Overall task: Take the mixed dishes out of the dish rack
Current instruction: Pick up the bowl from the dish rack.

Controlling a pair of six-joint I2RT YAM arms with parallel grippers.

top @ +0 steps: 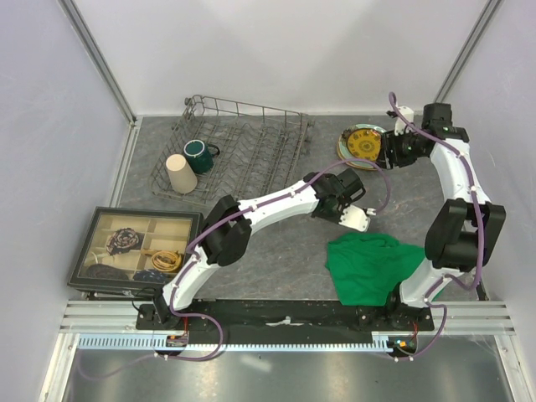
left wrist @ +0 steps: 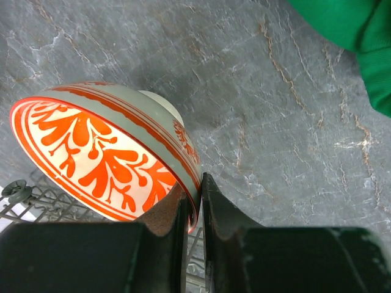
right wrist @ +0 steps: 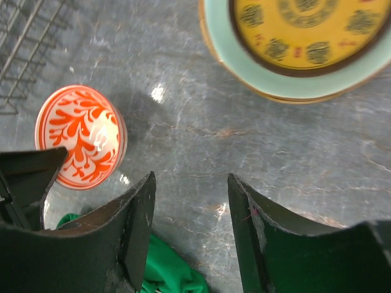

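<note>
The overhead view alone takes in the dish rack [top: 230, 151] at the desk's [top: 276, 251] far left, with the tall beige cup [top: 180, 174] and dark green mug [top: 199, 155] in its left end, and the black-framed tray [top: 134, 247] by the near left edge. The left wrist view shows the grip: the left claw [left wrist: 194, 189] pinches the rim of the small red-and-white bowl [left wrist: 104, 152], which is tilted over bare desk near the middle, close to the green cloth [left wrist: 360, 36]. The right wrist view shows the right claw [right wrist: 190, 183] spread with nothing between its fingers. The yellow-patterned plate [right wrist: 305, 36], on the pale mint-green plate [right wrist: 219, 36], lies ahead of it toward the far right corner, not touching it, with the bowl off to its left
</note>
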